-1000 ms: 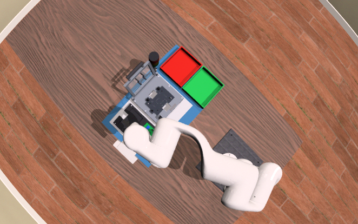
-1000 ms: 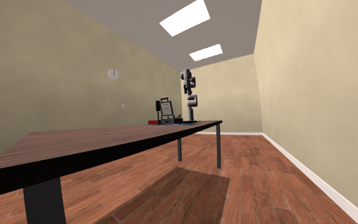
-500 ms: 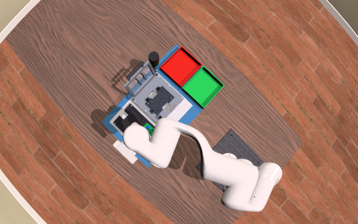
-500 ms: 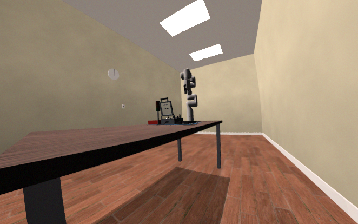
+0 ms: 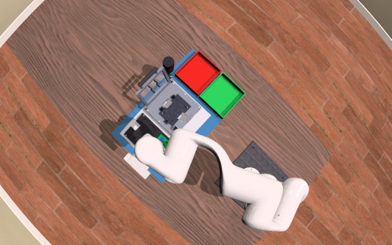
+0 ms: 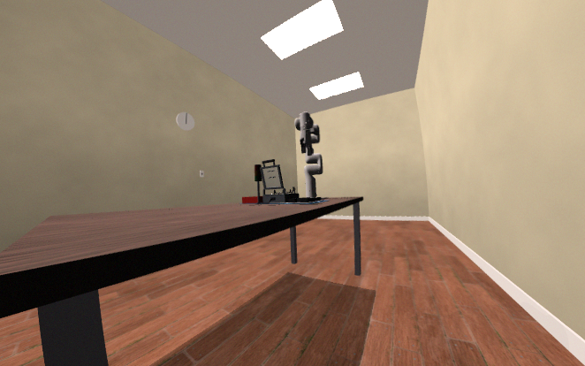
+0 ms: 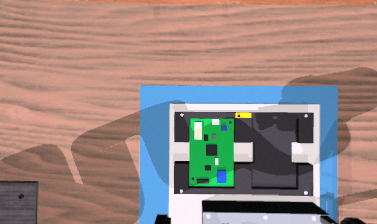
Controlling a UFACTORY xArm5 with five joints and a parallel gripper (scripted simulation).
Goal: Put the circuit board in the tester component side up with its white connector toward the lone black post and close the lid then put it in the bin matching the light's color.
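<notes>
In the wrist view, the wide, empty hand (image 6: 306, 148) (image 7: 259, 219) has the circuit board (image 5: 163, 142) (image 7: 211, 165) toward eleven o'clock, in the tray (image 5: 121, 133) (image 7: 279, 107), its long axis twelve-to-six, square across the finger line.

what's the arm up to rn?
Looks like it's lining up to pick the green circuit board, which lies component side up in the tray. The gripper is open, above the table and holding nothing. The tester has its lid up and no board in it. Both the red bin and green bin are empty, so no board has been sorted.
</notes>
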